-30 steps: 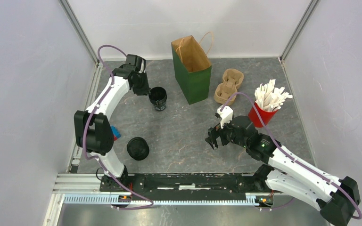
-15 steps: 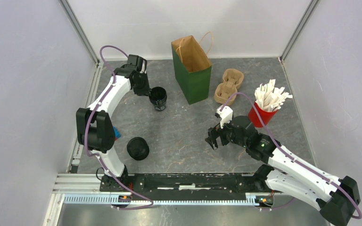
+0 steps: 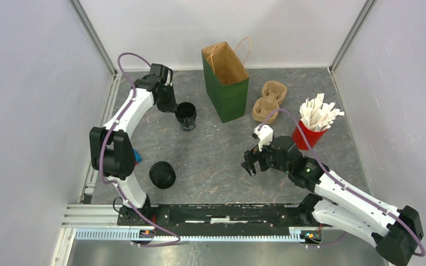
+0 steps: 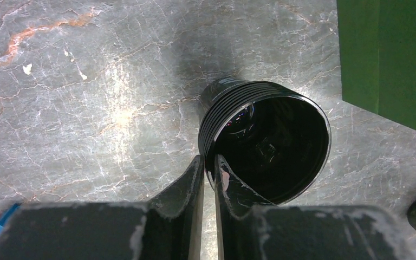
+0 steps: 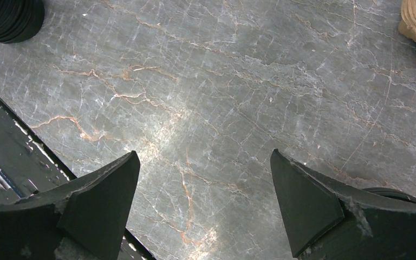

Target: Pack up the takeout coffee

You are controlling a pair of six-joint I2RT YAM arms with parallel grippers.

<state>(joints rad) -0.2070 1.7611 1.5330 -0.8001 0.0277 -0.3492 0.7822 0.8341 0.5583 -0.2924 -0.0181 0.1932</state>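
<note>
A stack of black cups (image 4: 268, 143) stands mouth-up, left gripper (image 4: 209, 163) pinching its rim; right gripper (image 5: 205, 160) agape.

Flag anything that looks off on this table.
The stack of black cups beside the green bag has no lid: its mouth stands open, with the left gripper pinching its rim, one finger inside. Nothing looks spilled.

On my feed there's a green paper bag (image 3: 226, 83) standing open at the back, a tan pulp carrier (image 3: 269, 101) just beside it, then a red cup (image 3: 307, 135) stuffed with white packets (image 3: 319, 113).
</note>
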